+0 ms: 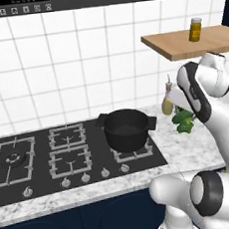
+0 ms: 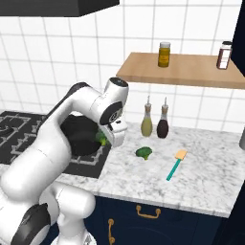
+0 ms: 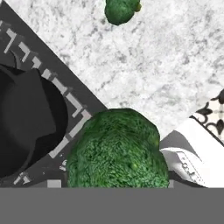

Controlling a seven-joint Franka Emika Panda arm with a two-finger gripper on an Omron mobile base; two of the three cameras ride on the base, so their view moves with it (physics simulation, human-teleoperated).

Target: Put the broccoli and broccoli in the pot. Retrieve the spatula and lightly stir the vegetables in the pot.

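Note:
One broccoli (image 3: 117,153) fills the near part of the hand view, lifted off the counter, and my gripper (image 2: 106,139) is shut on it; the fingertips are hidden behind it. From the right base view this held broccoli (image 2: 100,138) hangs over the stove's right edge, just right of the black pot (image 2: 79,136). The pot (image 1: 127,127) stands on the front right burner, and its inside looks dark and bare. A second broccoli (image 2: 143,152) lies on the marble counter. The spatula (image 2: 176,165), teal handle and tan blade, lies further right.
Two bottles (image 2: 147,123) (image 2: 163,124) stand against the tiled wall behind the second broccoli. A wooden shelf (image 2: 191,72) with a yellow jar (image 2: 164,54) and a dark jar (image 2: 223,55) hangs above them. The stove grates (image 1: 68,154) spread left of the pot.

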